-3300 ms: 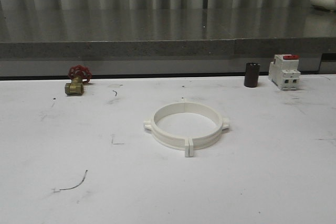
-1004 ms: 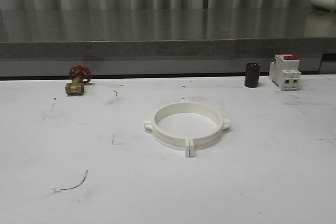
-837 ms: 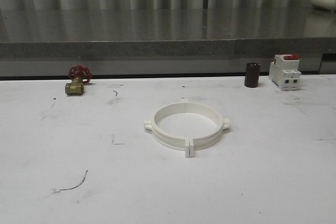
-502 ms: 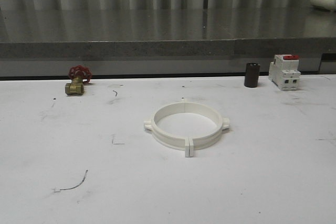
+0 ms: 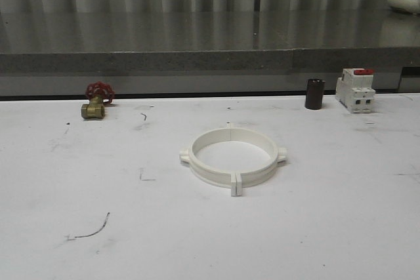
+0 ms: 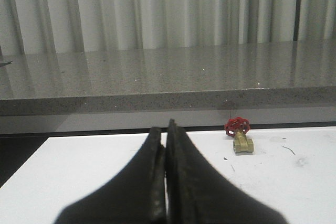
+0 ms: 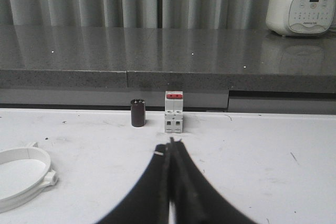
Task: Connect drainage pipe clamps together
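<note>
Front view: the drainage pipe clamps [image 5: 232, 157] lie flat near the middle of the white table [image 5: 328, 227], the two half-rings joined into one closed ring. The paired tabs where they meet stick out toward the camera at the near side, and a faint seam shows at the far side, so the joint line runs front to back; single small tabs jut out to the left and the right. The ring's opening faces up, and nothing touches it. At the far left edge of the table sits a brass valve [image 5: 94, 108] with a red handwheel. Far right stand a dark cylinder [image 5: 315, 94] and, just beside it, a white breaker [image 5: 356, 90] with a red top.

Left wrist view: the left gripper [image 6: 166, 129] has its black fingers pressed together, tips meeting, with nothing between them. It hangs above the table, well apart from the brass valve beyond it.

Right wrist view: the right gripper [image 7: 169, 142] is likewise clenched on nothing, fingertips touching. Part of the clamp ring shows off to one side with one tab pointing toward the gripper, apart from it. The dark cylinder and breaker stand beyond the fingertips, before a grey counter [image 7: 105, 51] carrying a white appliance [image 7: 302, 4].
</note>
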Action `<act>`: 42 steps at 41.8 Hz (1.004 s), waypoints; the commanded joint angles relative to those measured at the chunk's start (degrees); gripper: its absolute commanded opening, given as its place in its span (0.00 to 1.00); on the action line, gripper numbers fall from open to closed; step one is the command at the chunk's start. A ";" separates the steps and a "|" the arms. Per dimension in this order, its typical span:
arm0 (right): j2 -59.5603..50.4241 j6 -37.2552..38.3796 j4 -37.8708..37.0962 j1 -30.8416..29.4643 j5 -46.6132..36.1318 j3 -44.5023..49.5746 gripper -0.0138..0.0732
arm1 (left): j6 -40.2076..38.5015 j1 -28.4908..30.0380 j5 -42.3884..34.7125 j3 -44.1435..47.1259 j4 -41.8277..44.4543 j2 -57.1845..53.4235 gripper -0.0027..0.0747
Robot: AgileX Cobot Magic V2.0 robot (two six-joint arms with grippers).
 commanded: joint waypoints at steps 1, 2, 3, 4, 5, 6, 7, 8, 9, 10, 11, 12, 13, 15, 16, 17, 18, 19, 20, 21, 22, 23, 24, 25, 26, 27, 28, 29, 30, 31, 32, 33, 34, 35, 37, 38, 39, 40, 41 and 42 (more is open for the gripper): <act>-0.93 -0.50 0.02 -0.37 -4.37 -0.21 0.08 | -0.43 -0.35 -4.71 1.38 0.04 -0.50 0.01; -0.93 0.09 0.13 -0.37 -4.29 -0.21 0.08 | -0.43 -0.35 -4.71 1.38 0.04 -0.50 0.01; -0.93 0.65 0.06 -0.37 -4.43 -0.21 0.08 | -0.43 -0.35 -4.71 1.38 0.04 -0.50 0.01; -0.93 1.45 -0.08 -0.37 -4.50 -0.16 0.08 | -0.43 -0.35 -4.71 1.38 0.04 -0.50 0.01; -0.93 2.70 -0.40 -0.37 -4.50 -0.16 0.08 | -0.43 -0.35 -4.71 1.38 0.04 -0.50 0.01; -0.93 3.65 -1.17 -0.37 -4.57 -0.16 0.08 | -0.43 -0.35 -4.71 1.38 0.04 -0.50 0.01; -0.93 4.67 -2.00 -0.37 -4.63 -0.16 0.08 | -0.43 -0.35 -4.71 1.38 0.04 -0.50 0.01; -0.93 5.20 -2.44 -0.37 -4.57 -0.16 0.08 | -0.43 -0.35 -4.71 1.38 0.04 -0.50 0.01; -0.93 5.43 -2.50 -0.37 -4.50 -0.16 0.08 | -0.43 -0.35 -4.71 1.38 0.04 -0.50 0.01; -0.93 5.43 -2.50 -0.37 -4.50 -0.16 0.08 | -0.43 -0.35 -4.71 1.38 0.04 -0.50 0.01; -0.93 5.43 -2.50 -0.37 -4.50 -0.16 0.08 | -0.43 -0.35 -4.71 1.38 0.04 -0.50 0.01; -0.93 5.43 -2.50 -0.37 -4.50 -0.16 0.08 | -0.43 -0.35 -4.71 1.38 0.04 -0.50 0.01; -0.93 5.43 -2.45 -0.37 -4.49 -0.16 0.08 | -0.43 -0.35 -4.71 1.38 0.04 -0.50 0.01; -0.93 5.43 -2.45 -0.37 -4.43 -0.16 0.08 | -0.43 -0.35 -4.71 1.38 0.04 -0.50 0.01; -0.93 5.43 -2.45 -0.37 -4.43 -0.16 0.08 | -0.43 -0.35 -4.71 1.38 0.04 -0.50 0.01; -0.93 5.43 -2.45 -0.37 -4.43 -0.16 0.08 | -0.43 -0.35 -4.71 1.38 0.04 -0.50 0.01; -0.93 5.43 -2.45 -0.37 -4.43 -0.16 0.08 | -0.43 -0.35 -4.71 1.38 0.04 -0.50 0.01; -0.93 5.43 -2.45 -0.37 -4.43 -0.16 0.08 | -0.43 -0.35 -4.71 1.38 0.04 -0.50 0.01; -0.93 5.43 -2.45 -0.37 -4.44 -0.21 0.08 | -0.43 -0.35 -4.71 1.38 0.04 -0.50 0.01; -0.93 5.43 -2.45 -0.37 -4.44 -0.21 0.08 | -0.43 -0.35 -4.71 1.38 0.04 -0.50 0.01; -0.93 5.43 -2.45 -0.37 -4.44 -0.21 0.08 | -0.43 -0.35 -4.71 1.38 0.04 -0.50 0.01; -0.93 5.43 -2.45 -0.37 -4.44 -0.21 0.08 | -0.43 -0.35 -4.71 1.38 0.04 -0.50 0.01; -0.93 5.43 -2.45 -0.37 -4.44 -0.21 0.08 | -0.43 -0.35 -4.71 1.38 0.04 -0.50 0.01; -0.93 5.43 -2.45 -0.37 -4.44 -0.21 0.08 | -0.43 -0.35 -4.71 1.38 0.04 -0.50 0.01; -0.93 5.43 -2.45 -0.37 -4.44 -0.21 0.08 | -0.43 -0.35 -4.71 1.38 0.04 -0.50 0.01; -0.93 5.43 -2.45 -0.37 -4.44 -0.21 0.08 | -0.43 -0.35 -4.71 1.38 0.04 -0.50 0.01; -0.93 5.43 -2.45 -0.37 -4.44 -0.21 0.08 | -0.43 -0.35 -4.71 1.38 0.04 -0.50 0.01; -0.93 5.43 -2.45 -0.37 -4.44 -0.21 0.08 | -0.43 -0.35 -4.71 1.38 0.04 -0.50 0.01; -0.93 5.43 -2.45 -0.37 -4.44 -0.21 0.08 | -0.43 -0.35 -4.71 1.38 0.04 -0.50 0.01; -0.93 5.43 -2.45 -0.37 -4.44 -0.21 0.08 | -0.43 -0.35 -4.71 1.38 0.04 -0.50 0.01; -0.93 5.43 -2.45 -0.37 -4.44 -0.21 0.08 | -0.43 -0.35 -4.71 1.38 0.04 -0.50 0.01; -0.93 5.43 -2.45 -0.37 -4.44 -0.21 0.08 | -0.43 -0.35 -4.71 1.38 0.04 -0.50 0.01; -0.93 5.43 -2.45 -0.37 -4.44 -0.21 0.08 | -0.43 -0.35 -4.71 1.38 0.04 -0.50 0.01; -0.93 5.43 -2.45 -0.37 -4.44 -0.21 0.08 | -0.43 -0.35 -4.71 1.38 0.04 -0.50 0.01; -0.93 5.43 -2.45 -0.37 -4.44 -0.21 0.08 | -0.43 -0.35 -4.71 1.38 0.04 -0.50 0.01; -0.93 5.43 -2.45 -0.37 -4.44 -0.21 0.08 | -0.43 -0.35 -4.71 1.38 0.04 -0.50 0.01; -0.93 5.43 -2.45 -0.37 -4.44 -0.21 0.08 | -0.43 -0.35 -4.71 1.38 0.04 -0.50 0.01; -0.93 5.43 -2.45 -0.37 -4.44 -0.21 0.08 | -0.43 -0.35 -4.71 1.38 0.04 -0.50 0.01; -0.93 5.43 -2.45 -0.37 -4.44 -0.21 0.08 | -0.43 -0.35 -4.71 1.38 0.04 -0.50 0.01; -0.93 5.43 -2.45 -0.37 -4.44 -0.21 0.08 | -0.43 -0.35 -4.71 1.38 0.04 -0.50 0.01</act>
